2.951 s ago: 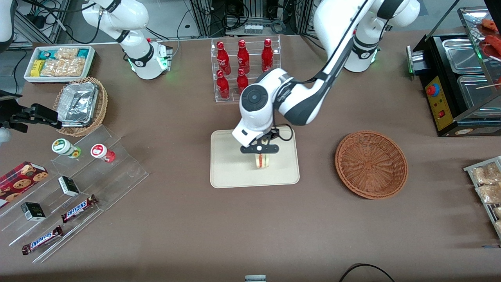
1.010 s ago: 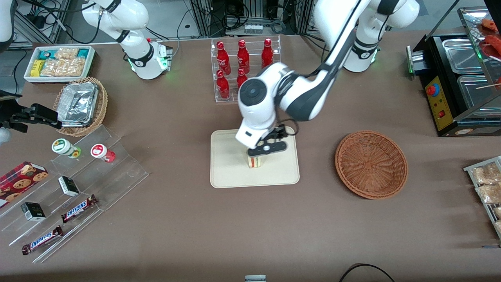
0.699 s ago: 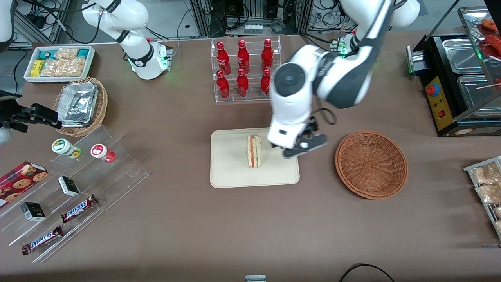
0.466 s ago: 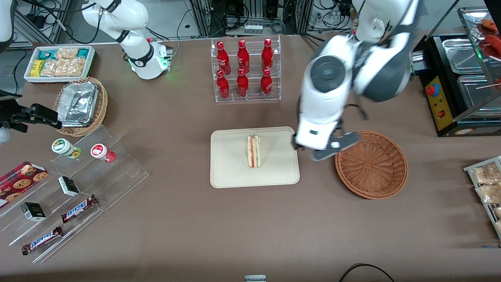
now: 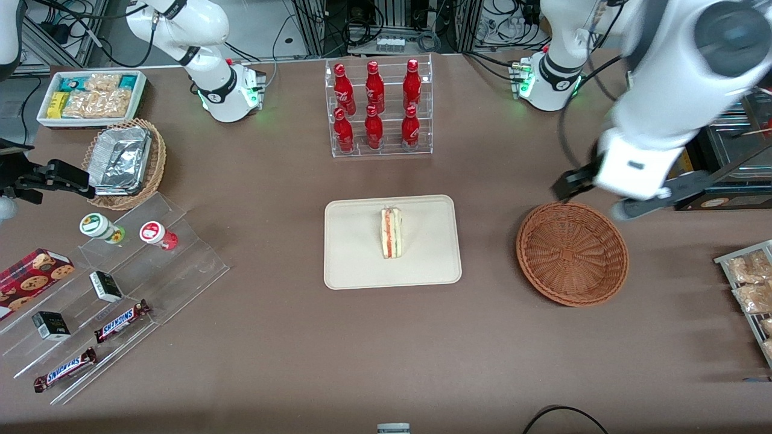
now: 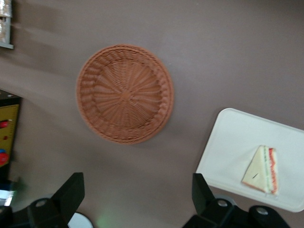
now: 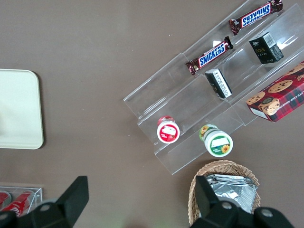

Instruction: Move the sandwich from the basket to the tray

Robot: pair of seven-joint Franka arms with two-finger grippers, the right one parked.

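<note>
The sandwich point(image 5: 392, 232), a white wedge with red and green filling, stands on its edge near the middle of the cream tray point(image 5: 356, 265). Nothing touches it. The left wrist view shows the same sandwich point(image 6: 262, 169) on the tray point(image 6: 237, 137). The reddish-brown wicker basket point(image 5: 572, 253) sits empty beside the tray, toward the working arm's end, and the wrist view shows its bare inside point(image 6: 125, 93). My left gripper point(image 5: 609, 199) hangs high above the table, over the basket's rim that lies farther from the front camera. It is open point(image 6: 135, 194), with nothing between its black fingers point(image 6: 71, 192).
A clear rack of red bottles point(image 5: 378, 108) stands farther from the camera than the tray. A black heated display case point(image 5: 693, 150) and a rack of snack packets point(image 5: 751, 283) are at the working arm's end. Acrylic shelves point(image 5: 120, 289), a foil-filled tan basket point(image 5: 123, 163) and a white snack bin point(image 5: 90, 96) are at the parked arm's end.
My gripper opened and let go of the sandwich on the tray. It then rose and swung to above the basket's far rim, toward the working arm's end. The sandwich stays where it was set.
</note>
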